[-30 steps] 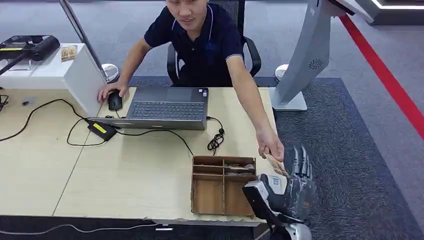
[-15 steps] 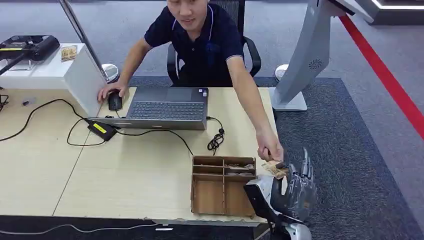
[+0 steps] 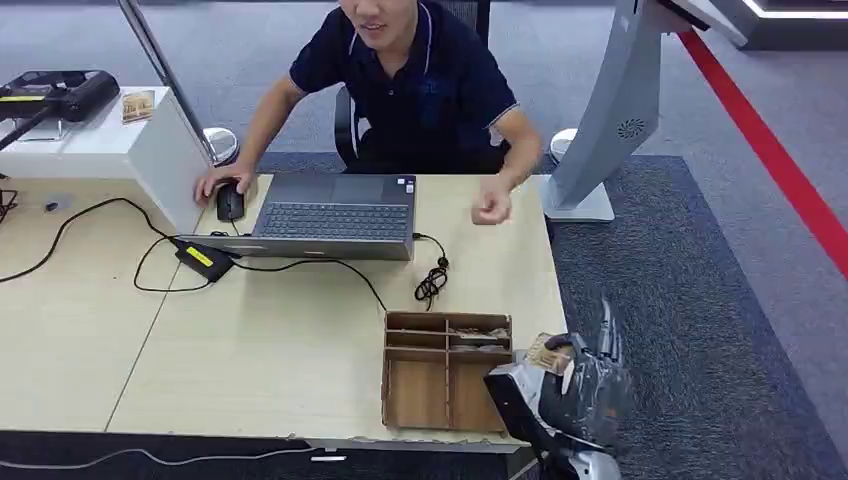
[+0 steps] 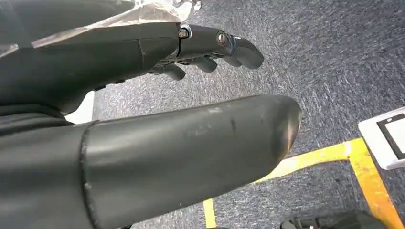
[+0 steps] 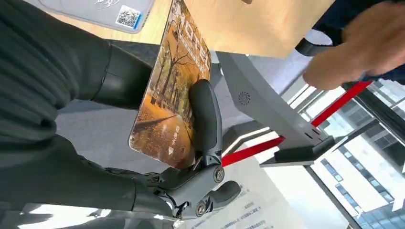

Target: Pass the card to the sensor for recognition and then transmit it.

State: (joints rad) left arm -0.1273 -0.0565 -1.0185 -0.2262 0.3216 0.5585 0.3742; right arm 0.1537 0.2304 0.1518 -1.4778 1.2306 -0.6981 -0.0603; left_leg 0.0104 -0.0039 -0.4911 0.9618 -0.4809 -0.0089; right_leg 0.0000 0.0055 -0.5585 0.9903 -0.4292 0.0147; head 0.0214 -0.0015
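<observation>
While the right hand point(image 3: 575, 375) sits just off the near right corner of the tabletop point(image 3: 250, 340), it grips the card point(image 3: 548, 354), pinched between thumb and fingers and held off the surface. Likely held clear like that so it can be swung to a sensor next. Which object is the sensor I can't tell; the grey kiosk stand point(image 3: 610, 110) beyond the tabletop is a candidate.

Right wrist view gives what the head view can't: card face is an orange tree-lined scene with small print, one finger point(image 5: 205, 114) lying across the printed side, the thumb side backing it. Grip looks firm, and most of the card sticks out past the fingers, which would suit presenting it flat.

Left hand point(image 4: 157, 109) hangs low over dark carpet with yellow floor tape point(image 4: 329, 157); fingers apart, holding nothing.

Just beside the right hand, a cardboard divider tray point(image 3: 447, 372) sits at the tabletop's near edge, its far compartments holding what look like more cards.

Further back: laptop point(image 3: 335, 215), black adapter point(image 3: 203, 259) with cables, mouse point(image 3: 230, 203) under a person's hand. The person's other hand point(image 3: 491, 204) is raised over the far right of the tabletop, well apart from the card and blurred in the wrist view.
</observation>
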